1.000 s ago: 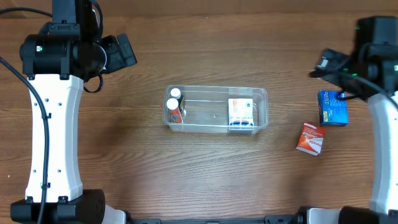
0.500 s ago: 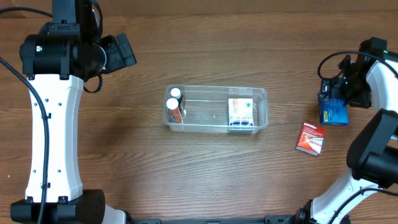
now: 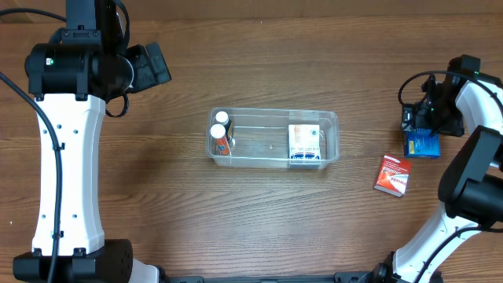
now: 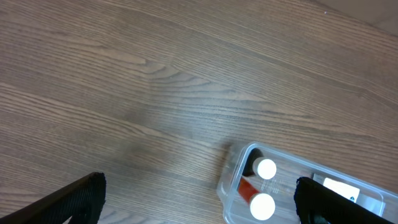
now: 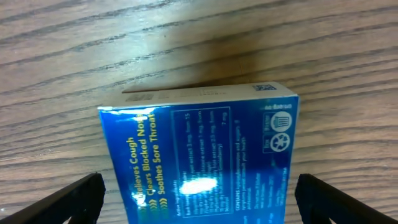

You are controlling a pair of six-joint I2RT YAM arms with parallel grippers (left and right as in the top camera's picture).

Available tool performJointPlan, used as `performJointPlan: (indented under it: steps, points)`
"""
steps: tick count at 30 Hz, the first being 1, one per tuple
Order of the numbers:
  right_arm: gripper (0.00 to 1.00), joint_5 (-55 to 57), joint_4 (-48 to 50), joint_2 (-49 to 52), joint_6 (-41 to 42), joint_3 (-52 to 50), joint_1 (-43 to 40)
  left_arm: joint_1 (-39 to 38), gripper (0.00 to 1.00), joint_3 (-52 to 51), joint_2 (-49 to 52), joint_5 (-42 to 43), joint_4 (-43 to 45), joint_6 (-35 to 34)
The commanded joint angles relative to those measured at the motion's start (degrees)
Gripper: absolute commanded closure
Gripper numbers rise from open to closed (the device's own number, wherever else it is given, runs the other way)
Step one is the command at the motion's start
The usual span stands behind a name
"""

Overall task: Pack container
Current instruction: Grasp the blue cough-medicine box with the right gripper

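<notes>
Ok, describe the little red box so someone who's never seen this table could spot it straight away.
Start at the clear container in the middle of the wooden table and look past its right end. Two small boxes lie there. The red box is the tilted, lower one in the overhead view, unlike the blue box above it.

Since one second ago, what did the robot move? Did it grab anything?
The right arm swung in from the right side and came down over the blue box. Its open fingers now straddle the box without gripping it. Nothing was picked up or dropped. The left arm, the container with its bottles and white box, and the red box stayed put.
</notes>
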Motion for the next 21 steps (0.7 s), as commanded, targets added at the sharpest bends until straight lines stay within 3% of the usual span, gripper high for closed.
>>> performJointPlan:
  steps: [1,7,14,21]
  points:
    - [0.0,0.3,0.7,1.0,-0.5,-1.1,-0.9,0.3,0.02,0.9,-0.2,-0.9,0.1,1.4]
    - [0.02,0.3,3.3,1.0,-0.5,-5.3,-0.9,0.3,0.02,0.9,-0.2,-0.8,0.1,1.5]
    - [0.23,0.3,3.9,1.0,-0.5,-4.6,-0.9,0.3,0.02,0.9,-0.2,-0.8,0.1,1.8]
    - [0.25,0.3,-1.3,-3.0,6.4,4.6,-0.2,0.3,0.02,0.9,-0.2,-0.8,0.1,1.8]
